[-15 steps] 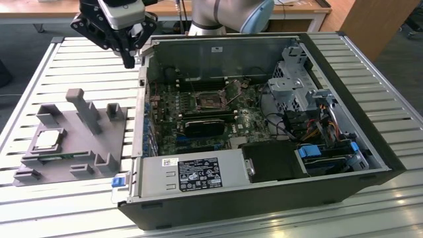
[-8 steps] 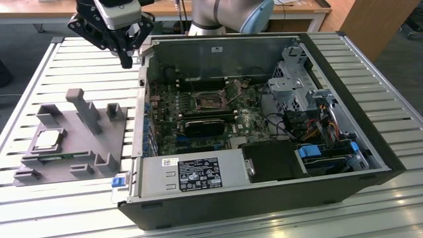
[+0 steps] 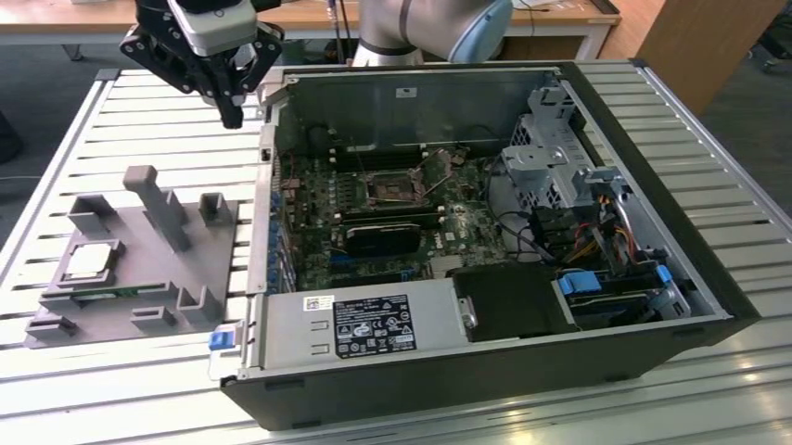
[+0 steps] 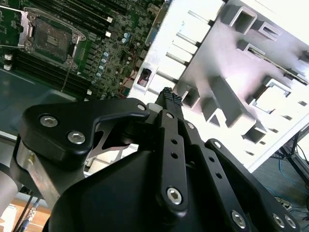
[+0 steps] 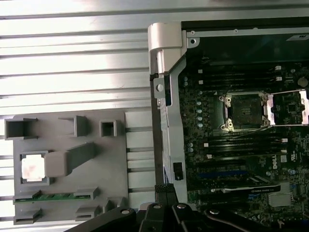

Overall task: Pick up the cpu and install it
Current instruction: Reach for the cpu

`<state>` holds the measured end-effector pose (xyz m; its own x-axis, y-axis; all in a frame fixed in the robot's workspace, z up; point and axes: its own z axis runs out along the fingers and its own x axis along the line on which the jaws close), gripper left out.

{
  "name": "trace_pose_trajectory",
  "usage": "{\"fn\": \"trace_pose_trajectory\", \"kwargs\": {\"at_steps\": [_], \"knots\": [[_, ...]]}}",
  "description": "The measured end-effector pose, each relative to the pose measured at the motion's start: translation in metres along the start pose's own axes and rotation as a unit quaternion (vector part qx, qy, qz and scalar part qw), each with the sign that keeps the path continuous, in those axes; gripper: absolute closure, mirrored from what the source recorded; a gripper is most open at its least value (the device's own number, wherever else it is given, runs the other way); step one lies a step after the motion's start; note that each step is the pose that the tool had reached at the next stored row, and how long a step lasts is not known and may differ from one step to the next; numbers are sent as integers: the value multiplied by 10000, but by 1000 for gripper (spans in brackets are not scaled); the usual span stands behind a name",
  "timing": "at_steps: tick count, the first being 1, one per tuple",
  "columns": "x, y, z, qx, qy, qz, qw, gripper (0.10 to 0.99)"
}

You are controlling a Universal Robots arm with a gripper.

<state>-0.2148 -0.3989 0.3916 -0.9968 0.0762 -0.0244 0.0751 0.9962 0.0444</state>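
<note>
Sitting nearest the exterior camera, the open computer case (image 3: 495,385) lies on its side on a slatted metal table (image 3: 136,130), with the silver power supply (image 3: 359,326) along its near edge. Just beside the case, toward the exterior view's left, rests a gray fixture tray (image 3: 148,269). The cpu (image 3: 89,262) lies flat in a square pocket of that tray, silver top up, also seen in the first wrist view (image 5: 33,169). A green memory stick (image 3: 118,295) sits in a slot just in front of it.

Farther back inside the case, the motherboard (image 3: 310,213) carries the cpu socket (image 3: 393,188), whose metal retaining frame is swung open in the first wrist view (image 5: 244,110).

Farthest off, the gripper (image 3: 232,116) hangs above the table slats by the case's far corner, well apart from the cpu. Its fingers are pressed together with nothing between them, as the second wrist view (image 4: 167,94) confirms.
</note>
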Motion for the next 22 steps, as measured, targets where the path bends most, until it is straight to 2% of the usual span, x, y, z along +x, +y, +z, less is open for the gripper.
{"fn": "trace_pose_trajectory", "kwargs": {"at_steps": [22], "knots": [[130,-10,-1,0,0,0,10000,980]]}}
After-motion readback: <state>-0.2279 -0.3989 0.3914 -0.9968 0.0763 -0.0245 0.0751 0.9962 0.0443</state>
